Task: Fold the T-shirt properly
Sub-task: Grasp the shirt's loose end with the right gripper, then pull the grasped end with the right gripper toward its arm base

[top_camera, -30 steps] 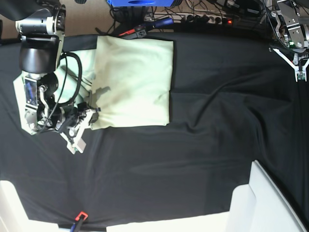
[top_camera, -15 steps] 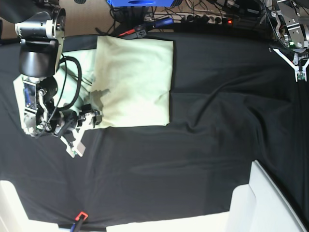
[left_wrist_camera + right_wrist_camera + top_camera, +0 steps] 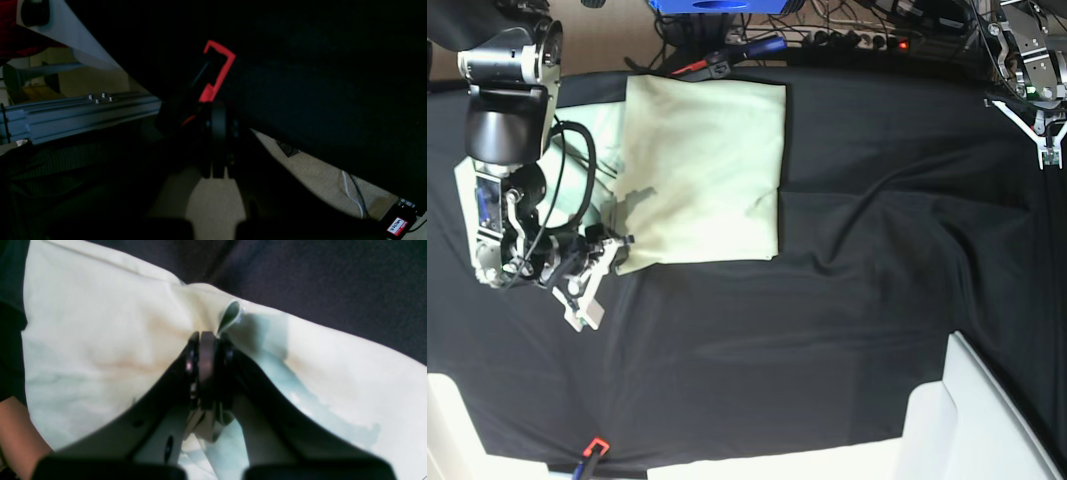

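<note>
The pale mint-green T-shirt [image 3: 707, 170] lies partly folded on the black cloth at the back left. It fills most of the right wrist view [image 3: 100, 340]. My right gripper [image 3: 610, 252] [image 3: 206, 337] sits at the shirt's near left corner. Its jaws are shut on a puckered fold of the fabric. My left gripper [image 3: 1040, 140] hangs at the far right, high over the cloth's edge and far from the shirt. In the left wrist view its dark fingers [image 3: 217, 110] are pressed together with nothing between them.
A black cloth [image 3: 827, 300] covers the table. White bins [image 3: 972, 420] stand at the front right and another white corner at the front left [image 3: 447, 430]. A red clip [image 3: 594, 446] [image 3: 218, 71] marks the cloth's edge. Cables and a power strip [image 3: 857, 40] run along the back.
My right gripper has slid slightly toward the front at the shirt's near left corner, spread its jaws for a moment and closed again on the fabric. The left arm has not moved.
</note>
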